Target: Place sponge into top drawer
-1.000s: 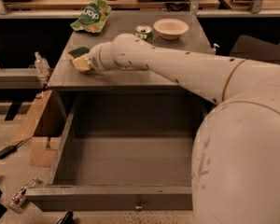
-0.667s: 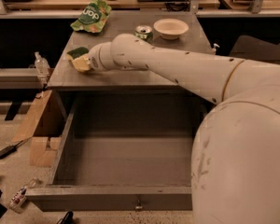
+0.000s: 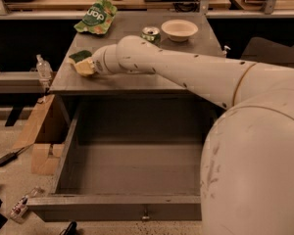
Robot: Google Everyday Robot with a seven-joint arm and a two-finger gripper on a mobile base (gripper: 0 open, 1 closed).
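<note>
The sponge, dark green on top over pale yellow foam, is at the left edge of the grey table top. My gripper is at the end of the white arm that reaches in from the right, right against the sponge; the wrist hides most of it. The top drawer is pulled wide open below the table top, its inside bare, with a small knob on its front panel.
A green snack bag, a soda can and a pale bowl stand at the back of the table top. Wooden blocks lean at the drawer's left. A small bottle stands on a ledge at the left.
</note>
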